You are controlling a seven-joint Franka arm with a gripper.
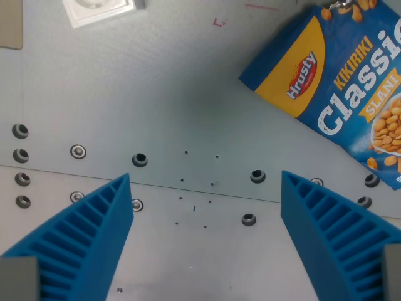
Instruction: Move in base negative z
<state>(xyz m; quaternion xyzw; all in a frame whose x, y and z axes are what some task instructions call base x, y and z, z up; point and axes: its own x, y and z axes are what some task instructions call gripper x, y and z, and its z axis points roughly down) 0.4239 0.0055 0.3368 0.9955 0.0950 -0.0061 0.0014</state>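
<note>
Pointing straight down, tool (205, 182) spread wide.

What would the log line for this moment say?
end effector: open, empty | below: bare table | peanut bag: wrist view's right, untouched

The blue peanut bag (341, 88), far right on the bench (156, 94), reads "Hrusty" in a red badge, "KIKIRIKI", "Classic" cut off at the edge, and "SLANI".

Spread hand (205, 182) above table (156, 94), peanut bag (341, 88).
</note>
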